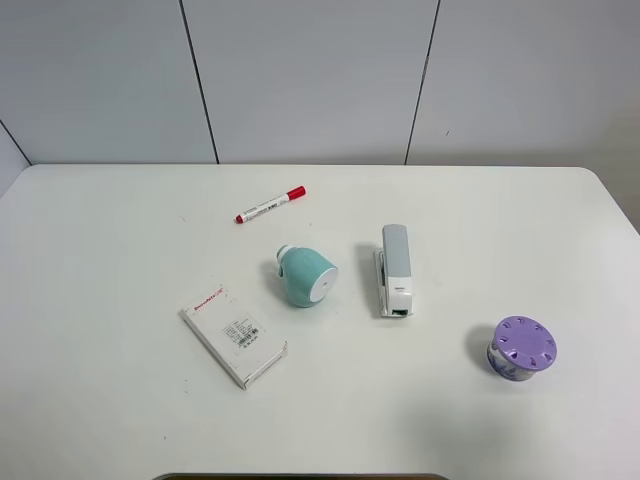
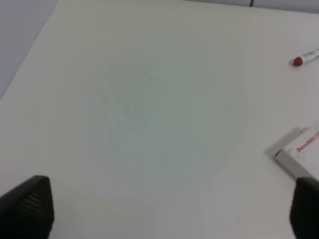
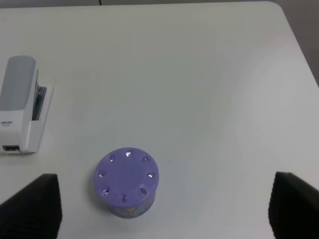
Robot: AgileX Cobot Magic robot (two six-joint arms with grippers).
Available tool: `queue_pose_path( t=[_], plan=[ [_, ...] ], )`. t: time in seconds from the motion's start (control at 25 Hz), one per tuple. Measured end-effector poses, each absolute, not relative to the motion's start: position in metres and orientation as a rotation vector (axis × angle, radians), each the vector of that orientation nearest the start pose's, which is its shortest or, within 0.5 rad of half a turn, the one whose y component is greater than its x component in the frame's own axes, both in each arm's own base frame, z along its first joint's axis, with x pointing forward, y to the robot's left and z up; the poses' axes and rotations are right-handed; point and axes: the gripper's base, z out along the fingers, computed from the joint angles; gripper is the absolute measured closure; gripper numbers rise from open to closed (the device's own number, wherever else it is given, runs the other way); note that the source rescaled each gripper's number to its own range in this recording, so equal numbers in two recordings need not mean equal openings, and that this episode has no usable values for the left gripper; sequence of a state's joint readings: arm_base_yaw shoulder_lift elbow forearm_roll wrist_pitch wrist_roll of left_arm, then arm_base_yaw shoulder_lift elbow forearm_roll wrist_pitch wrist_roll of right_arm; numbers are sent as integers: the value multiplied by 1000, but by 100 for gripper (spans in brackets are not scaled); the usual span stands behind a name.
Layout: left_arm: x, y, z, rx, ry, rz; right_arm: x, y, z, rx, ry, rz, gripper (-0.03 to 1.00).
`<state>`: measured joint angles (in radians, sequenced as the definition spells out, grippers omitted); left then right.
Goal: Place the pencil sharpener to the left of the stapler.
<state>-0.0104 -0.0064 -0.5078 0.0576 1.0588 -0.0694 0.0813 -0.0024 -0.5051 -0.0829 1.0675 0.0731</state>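
Pencil sharpener (image 1: 305, 277) lies on its side on the white bench (image 1: 120, 230), already on the left of the stapler (image 1: 396, 270) in the high view, with a clear gap of bare bench between the two. Its white round face points toward the near edge, its small knob toward the back wall. By the look of it, the placing is done or close to it — neither arm appears in the high view, and nothing is held.

The left tool (image 2: 164, 209) stands wide over bare bench, with only a corner of the white box (image 2: 299, 154) and the red tip of the marker (image 2: 305, 57) at the edge of its view. The right tool (image 3: 164, 206) is also wide, empty, with the purple tub (image 3: 127, 181) between and beyond its fingers and the stapler off to one side.

If the sharpener needs any correction, the left arm looks the better choice. The domed body is likely to roll, so I would grip across the flat face and the back rather than over the curve, lift only a little, and set it down without pushing. Keep clear of the box near it and the marker behind — and do not nudge the stapler, since it marks the goal.
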Motion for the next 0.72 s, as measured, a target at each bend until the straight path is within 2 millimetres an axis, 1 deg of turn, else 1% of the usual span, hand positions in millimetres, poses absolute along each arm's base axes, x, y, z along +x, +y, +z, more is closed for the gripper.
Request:
queue_pose_path(
  t=[0.72],
  plan=[
    [-7, 5, 280, -63, 2026, 18, -6, -7, 278, -4, 2041, -3, 42]
  ],
)
